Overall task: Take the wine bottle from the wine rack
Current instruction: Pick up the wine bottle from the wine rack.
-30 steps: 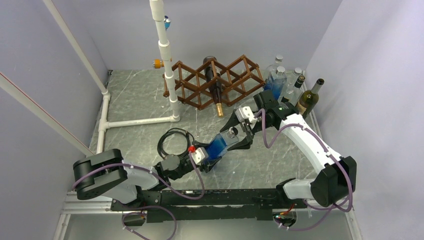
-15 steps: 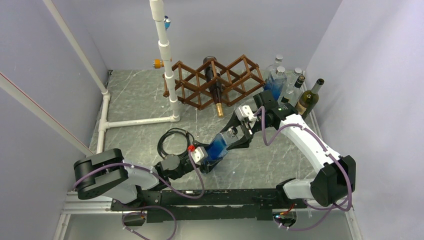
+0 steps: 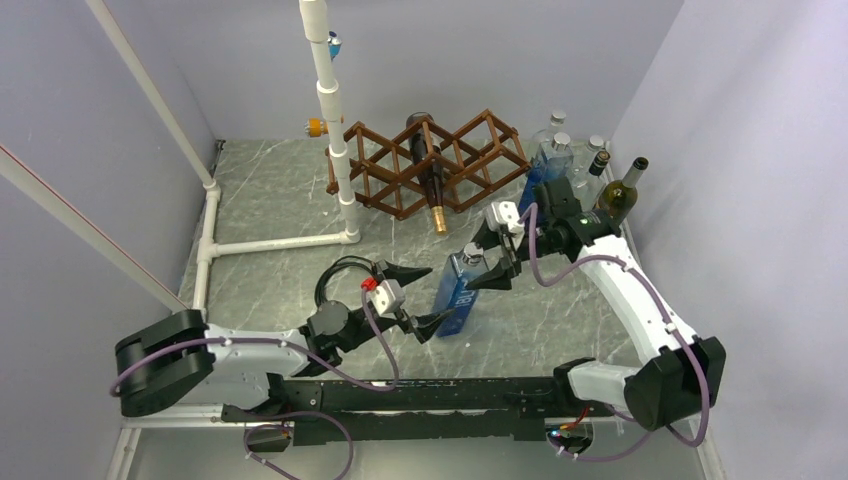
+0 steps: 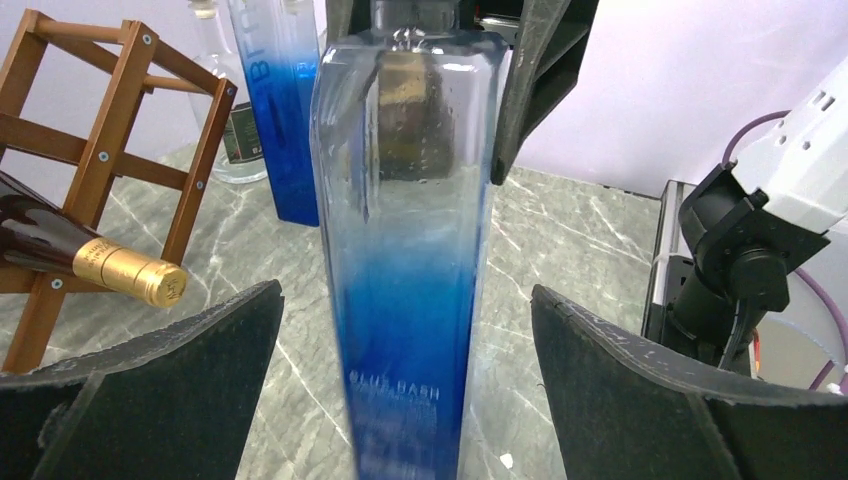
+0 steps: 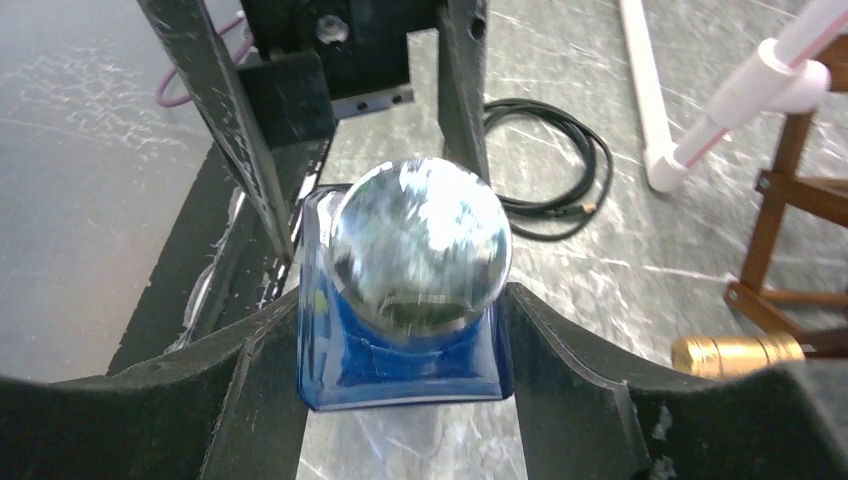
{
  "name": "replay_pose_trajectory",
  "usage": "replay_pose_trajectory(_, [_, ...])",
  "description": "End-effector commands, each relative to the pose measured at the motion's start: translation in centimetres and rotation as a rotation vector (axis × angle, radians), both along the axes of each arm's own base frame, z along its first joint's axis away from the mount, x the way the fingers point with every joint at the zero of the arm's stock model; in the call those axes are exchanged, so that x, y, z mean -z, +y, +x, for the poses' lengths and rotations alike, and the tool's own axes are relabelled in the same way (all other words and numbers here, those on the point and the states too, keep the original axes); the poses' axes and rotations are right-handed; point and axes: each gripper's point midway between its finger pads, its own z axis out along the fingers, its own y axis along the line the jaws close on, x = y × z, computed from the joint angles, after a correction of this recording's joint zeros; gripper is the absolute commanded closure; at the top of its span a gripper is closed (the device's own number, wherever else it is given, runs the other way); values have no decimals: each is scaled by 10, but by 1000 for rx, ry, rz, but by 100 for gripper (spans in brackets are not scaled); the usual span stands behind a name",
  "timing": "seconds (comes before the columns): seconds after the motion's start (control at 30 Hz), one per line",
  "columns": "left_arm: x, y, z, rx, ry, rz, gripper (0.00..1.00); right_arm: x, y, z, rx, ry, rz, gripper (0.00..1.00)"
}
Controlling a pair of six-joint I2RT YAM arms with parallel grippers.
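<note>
The dark brown wine rack [image 3: 455, 165] stands at the back. One dark wine bottle [image 3: 430, 180] lies in it, its gold-capped neck [image 3: 440, 220] pointing toward me. The rack [image 4: 100, 130] and gold cap [image 4: 130, 275] also show in the left wrist view. A tall blue-and-clear square bottle [image 3: 455, 300] is held up off the table in front of the rack. My right gripper [image 3: 470, 266] is shut on its shoulder under the round glass stopper [image 5: 420, 245]. My left gripper [image 3: 440, 293] is open, its jaws on either side of the bottle's lower part [image 4: 405, 300] without touching it.
Several bottles [image 3: 570, 165] stand in the back right corner, with a green wine bottle [image 3: 615, 200] nearest the wall. A white PVC pipe frame [image 3: 335, 130] stands left of the rack. A black cable coil [image 3: 340, 280] lies behind my left gripper.
The blue bottle went from tilted between both grippers to held by my right gripper alone. My left gripper let go of it and opened wide. My right gripper moved with the bottle's top.
</note>
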Motion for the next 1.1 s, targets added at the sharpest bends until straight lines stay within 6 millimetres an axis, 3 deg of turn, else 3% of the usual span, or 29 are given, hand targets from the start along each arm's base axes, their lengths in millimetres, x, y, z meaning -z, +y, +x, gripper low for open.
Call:
replay_pose_trajectory(0.0, [-12,0,-1,6,40,30,1,-41,-10,-1,29,-67,112,100])
replay_pose_trajectory(0.3, [-3,23,4,-76,118,130,0,-61,-47,25,224,-73,136,100])
replay_pose_trajectory(0.67, [7,38,5,-120,155,142,0,-67,-92,65,502,-95,101,100])
replay_pose_trajectory(1.07, [15,44,10,-163,197,149,1,-73,-159,133,961,-76,68,100])
